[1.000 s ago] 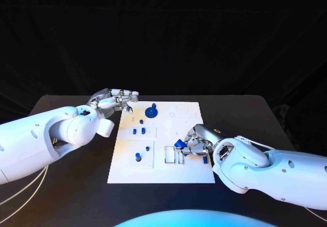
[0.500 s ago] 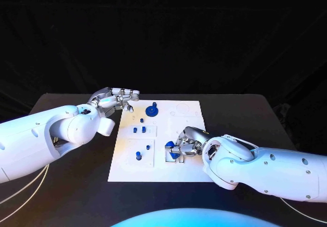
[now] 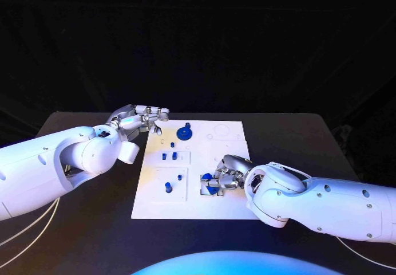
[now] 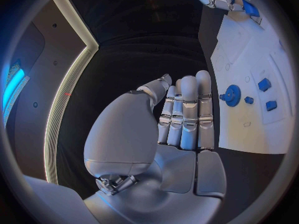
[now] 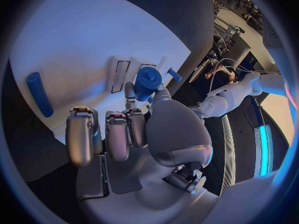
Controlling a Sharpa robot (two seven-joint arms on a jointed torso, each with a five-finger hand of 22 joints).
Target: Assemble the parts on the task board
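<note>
The blue part (image 3: 209, 183) you are working with sits pinched in the right hand (image 3: 224, 176), over the slotted recess (image 3: 209, 187) in the near half of the task board (image 3: 194, 208), toward the board's right edge. In the right wrist view the same piece (image 5: 148, 82) reads as a short cylinder, its long axis pointing away from the palm toward the two narrow rectangular slots (image 5: 130, 73) just beyond it; whether its tip already touches the board you cannot tell. Note that the right hand is by far the nearer one to that recess: its fingers are drawn in around the part, not spread. A loose blue rod (image 5: 39, 93) lies flat on the board to one side of this hand, apart from it. Farther out, a blue gear (image 3: 184, 134) stands near the board's far edge, with small blue pegs (image 3: 169, 156) seated between it and the near half. The left hand (image 3: 140, 119) hovers off the board's far left corner, holding nothing, its fingers (image 4: 187, 115) held straight and close side by side. The coming move is probably the right hand opening to release the part at the recess.
</note>
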